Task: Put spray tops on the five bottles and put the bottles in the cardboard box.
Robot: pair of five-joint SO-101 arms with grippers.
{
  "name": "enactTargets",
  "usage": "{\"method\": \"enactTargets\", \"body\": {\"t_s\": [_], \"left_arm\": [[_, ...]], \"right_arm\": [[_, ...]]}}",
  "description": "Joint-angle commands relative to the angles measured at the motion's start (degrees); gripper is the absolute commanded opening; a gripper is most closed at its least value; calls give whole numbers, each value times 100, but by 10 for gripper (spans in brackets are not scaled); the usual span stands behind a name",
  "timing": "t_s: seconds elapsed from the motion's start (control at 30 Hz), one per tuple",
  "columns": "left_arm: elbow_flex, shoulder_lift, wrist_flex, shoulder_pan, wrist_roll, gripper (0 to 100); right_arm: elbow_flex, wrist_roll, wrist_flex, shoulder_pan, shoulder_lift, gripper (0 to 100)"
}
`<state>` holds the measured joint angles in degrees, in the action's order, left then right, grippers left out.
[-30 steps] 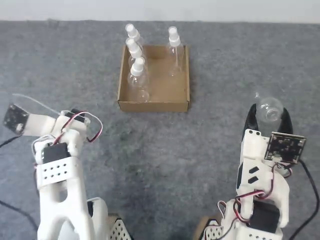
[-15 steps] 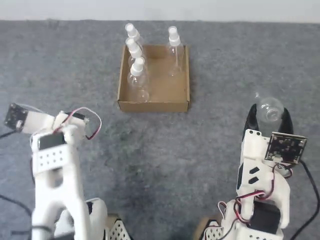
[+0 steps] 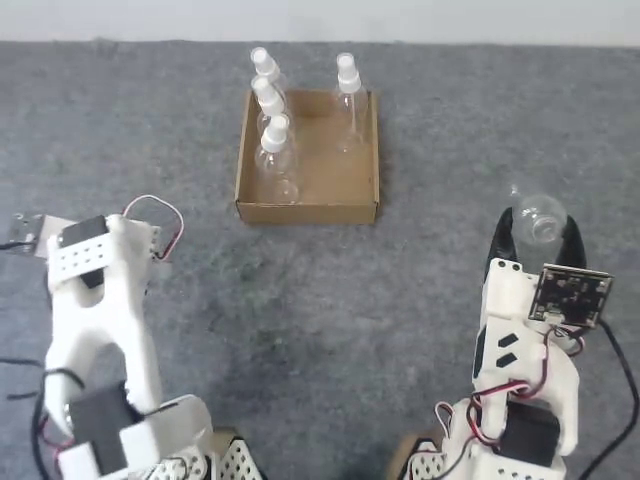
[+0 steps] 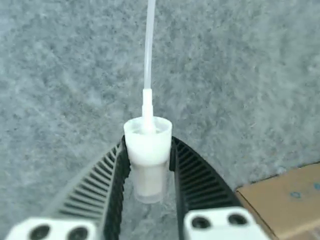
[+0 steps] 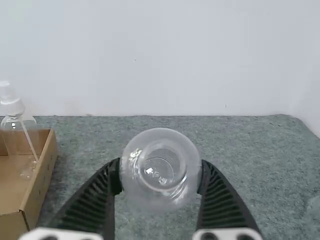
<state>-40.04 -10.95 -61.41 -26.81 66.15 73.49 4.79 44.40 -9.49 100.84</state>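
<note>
Currently in left tool (image 4: 147, 146): one white spray top (image 4: 148, 155), pinched at the collar between both black fingers, which are closed down to its width; its thin dip tube (image 4: 148, 45) points away from the wrist, over bare bench (image 4: 250, 75)
Left arm position: near-left part of the bench in the high view, well apart from the box
In right tool (image 5: 160, 171): one clear round bottle (image 5: 160, 165), gripped by its narrow neck, fingers nearly closed around it; the end turned toward the wrist camera looks like its base, though that is hard to tell
Right arm position: near-right part of the bench, tool pointing toward the far wall (image 5: 160, 50)
Position of cardboard box (image 3: 307, 211): far centre of the bench, open top, well apart from both tools
Box contents: four clear bottles with white spray tops, upright; three in a row (image 3: 275, 150) along the wall on the left arm's side, one (image 3: 347, 95) by the far corner on the right arm's side
Bench covering: grey, carpet-like
</note>
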Motion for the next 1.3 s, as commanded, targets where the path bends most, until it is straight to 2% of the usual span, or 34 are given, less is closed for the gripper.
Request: {"method": "enactTargets", "body": {"t_s": [0.0,0.1,0.3,0.37,0.73,0.87,1.0,1.17,1.27], "left_arm": [[338,149,334,-44,53,13],[338,176,360,-44,53,31],[321,211,334,-18,53,224],[312,211,334,-18,53,247],[338,158,325,-141,9,138],[514,158,264,-440,-791,80],[910,158,-431,-677,-1600,70],[1182,167,-1029,-791,-1952,70],[1209,158,-1046,-809,-2224,69]], "right_arm": [[-273,-88,-163,-22,84,41],[-273,-88,-163,-22,84,41],[-273,-88,-163,-22,84,41],[-273,-88,-163,-22,84,41],[-273,-88,-136,57,84,41],[-158,-44,-163,444,75,41],[-105,-26,-136,734,66,41],[0,26,-101,1138,22,41],[105,492,-101,1516,22,41]]}}
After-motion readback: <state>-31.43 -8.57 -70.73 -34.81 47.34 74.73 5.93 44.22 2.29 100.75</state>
